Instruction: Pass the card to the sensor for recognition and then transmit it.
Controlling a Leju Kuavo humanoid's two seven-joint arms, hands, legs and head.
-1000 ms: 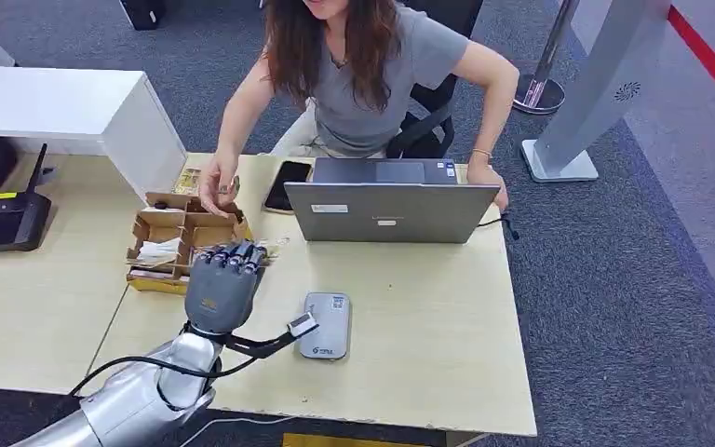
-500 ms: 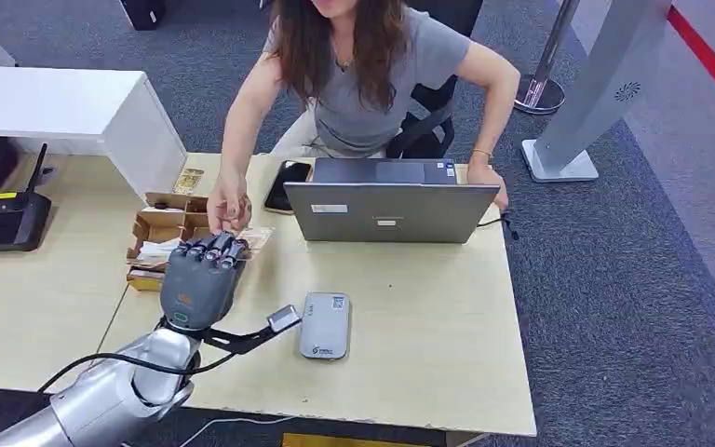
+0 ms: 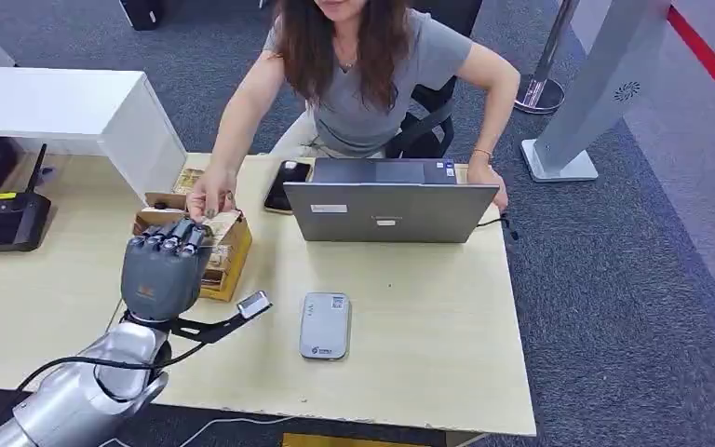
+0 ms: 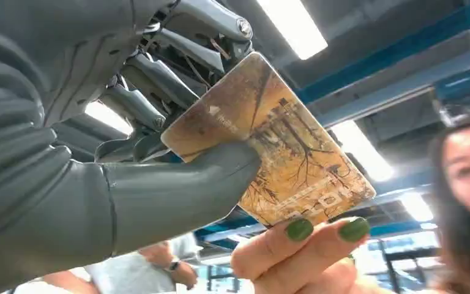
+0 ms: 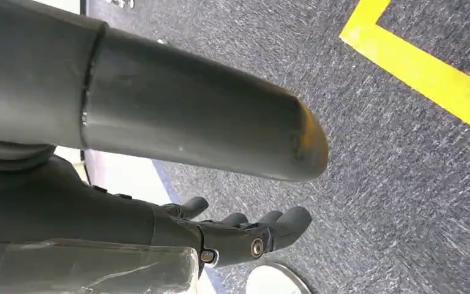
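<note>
The card (image 4: 281, 153), yellow-brown with a tree picture, is pinched between the thumb and fingers of my left hand (image 4: 128, 153). A person's fingers (image 4: 306, 245) with green nails pinch its far edge. In the head view my left hand (image 3: 161, 268) is raised over the cardboard box (image 3: 228, 270). The card (image 3: 224, 222) sticks out beyond its fingertips, and the person's hand (image 3: 207, 197) meets it there. The grey card sensor (image 3: 324, 326) lies flat on the desk to the right of my hand. My right hand (image 5: 245, 236) hangs over carpet, fingers apart, holding nothing.
A person sits across the desk (image 3: 428, 307) behind a grey laptop (image 3: 389, 209). A black phone (image 3: 288, 184) lies beside the laptop. A black router (image 3: 5, 219) and a white cabinet (image 3: 74, 116) stand at the left. A yellow floor line (image 5: 428, 79) crosses the carpet.
My left hand has moved left, from beside the sensor to over the cardboard box, carrying the card. The person's hand has come to the card and taken its far edge.
</note>
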